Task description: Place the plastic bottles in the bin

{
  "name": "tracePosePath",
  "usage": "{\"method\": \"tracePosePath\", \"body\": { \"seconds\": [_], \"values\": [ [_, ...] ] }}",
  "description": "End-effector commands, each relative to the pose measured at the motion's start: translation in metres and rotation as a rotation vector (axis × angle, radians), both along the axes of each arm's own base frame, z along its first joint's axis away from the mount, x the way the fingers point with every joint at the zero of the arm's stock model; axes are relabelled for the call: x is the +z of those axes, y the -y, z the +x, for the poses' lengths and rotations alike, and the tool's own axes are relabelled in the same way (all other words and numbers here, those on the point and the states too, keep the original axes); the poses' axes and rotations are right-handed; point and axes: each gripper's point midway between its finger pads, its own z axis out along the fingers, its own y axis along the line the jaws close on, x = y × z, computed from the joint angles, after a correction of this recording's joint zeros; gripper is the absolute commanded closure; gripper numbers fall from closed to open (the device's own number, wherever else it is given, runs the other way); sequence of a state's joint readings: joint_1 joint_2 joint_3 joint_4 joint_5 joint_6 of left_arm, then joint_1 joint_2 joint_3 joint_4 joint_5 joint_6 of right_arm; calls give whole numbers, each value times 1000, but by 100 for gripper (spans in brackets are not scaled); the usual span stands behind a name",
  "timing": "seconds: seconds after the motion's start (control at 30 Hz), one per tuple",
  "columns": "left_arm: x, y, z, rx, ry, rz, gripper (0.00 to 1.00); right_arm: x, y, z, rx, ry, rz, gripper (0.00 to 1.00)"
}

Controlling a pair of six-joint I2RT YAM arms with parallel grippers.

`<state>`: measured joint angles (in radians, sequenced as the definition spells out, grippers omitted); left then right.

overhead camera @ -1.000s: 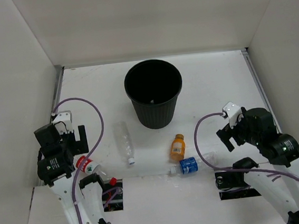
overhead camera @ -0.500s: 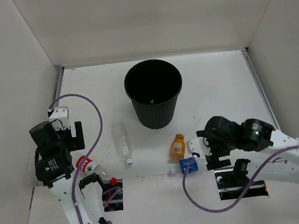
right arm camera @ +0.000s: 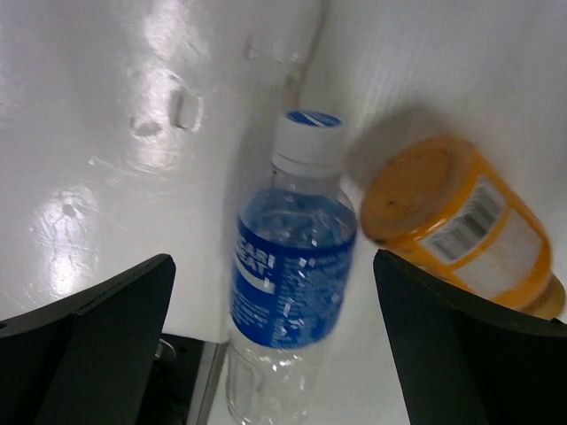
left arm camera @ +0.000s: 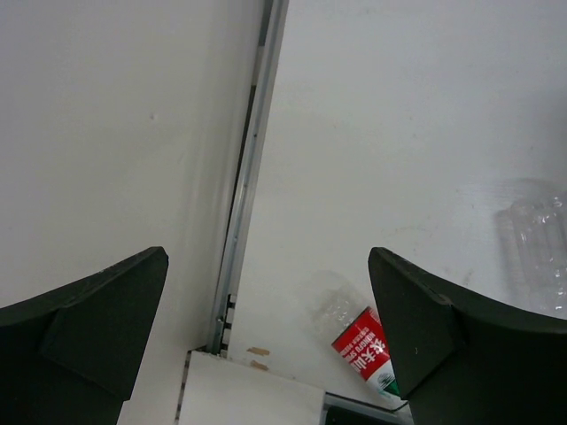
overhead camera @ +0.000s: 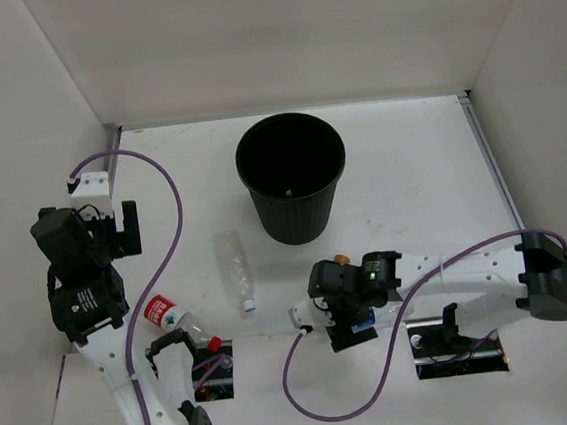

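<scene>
The black bin (overhead camera: pixel 292 176) stands upright at the middle back. The clear white-capped bottle (overhead camera: pixel 235 269) lies left of it and shows at the edge of the left wrist view (left arm camera: pixel 536 248). The red-labelled bottle (overhead camera: pixel 171 318) lies near the left arm's base (left arm camera: pixel 363 350). My right gripper (overhead camera: pixel 345 312) is open and hangs low over the blue-labelled bottle (right arm camera: pixel 288 274), one finger on each side, touching nothing. The orange bottle (right arm camera: pixel 461 221) lies beside it; only its cap (overhead camera: pixel 342 260) shows from above. My left gripper (overhead camera: pixel 116 229) is open and empty, high by the left wall (left arm camera: pixel 266 354).
White walls close in the left, back and right. A metal rail (left arm camera: pixel 252 177) runs along the left wall's foot. Two dark cutouts (overhead camera: pixel 455 342) at the near edge hold the arm bases. Purple cables loop from both arms.
My right arm has swung left and down from the right side to sit over the blue-labelled bottle. My left arm has moved back and left. No bottle has moved.
</scene>
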<state>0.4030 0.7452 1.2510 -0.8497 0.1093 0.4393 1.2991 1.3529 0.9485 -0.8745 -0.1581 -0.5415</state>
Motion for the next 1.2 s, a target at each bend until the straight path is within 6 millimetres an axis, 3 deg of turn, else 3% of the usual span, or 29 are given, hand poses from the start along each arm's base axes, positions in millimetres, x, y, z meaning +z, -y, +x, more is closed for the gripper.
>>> {"method": "tracePosePath", "body": {
  "seconds": [0.0,0.17,0.33,0.43,0.53,0.63,0.67,0.7,0.83,0.9,1.0,1.1,1.17],
  "values": [
    [36,-3,5,-10,105,59,0,-6,-18,-20,-27,-48,54,0],
    [41,-4,4,-18,120,96,0,-29,-3,-26,-60,-72,-20,1],
    [44,-3,5,-23,133,97,0,-53,6,-18,-83,-45,-80,1],
    [48,-3,6,-27,140,99,0,-63,8,-14,-84,-22,-92,18],
    [52,-1,6,-33,150,104,0,-64,6,-14,-82,-22,-93,24],
    [55,-1,5,-35,157,108,0,-59,0,-12,-87,-17,-74,58],
    [56,0,5,-37,158,109,0,-55,-2,-11,-93,-17,-68,64],
    [56,0,5,-36,159,108,0,-49,-4,-11,-92,-17,-63,63],
    [54,1,4,-40,157,103,0,-7,-19,-1,-117,-1,14,11],
    [53,1,3,-40,155,102,0,22,-25,19,-172,42,62,5],
    [55,0,3,-37,153,106,0,62,-17,79,-376,145,162,0],
    [61,0,4,-35,161,110,0,90,15,140,-671,240,247,0],
    [63,-1,4,-30,166,110,0,88,52,171,-899,274,232,0]
  ]
}}
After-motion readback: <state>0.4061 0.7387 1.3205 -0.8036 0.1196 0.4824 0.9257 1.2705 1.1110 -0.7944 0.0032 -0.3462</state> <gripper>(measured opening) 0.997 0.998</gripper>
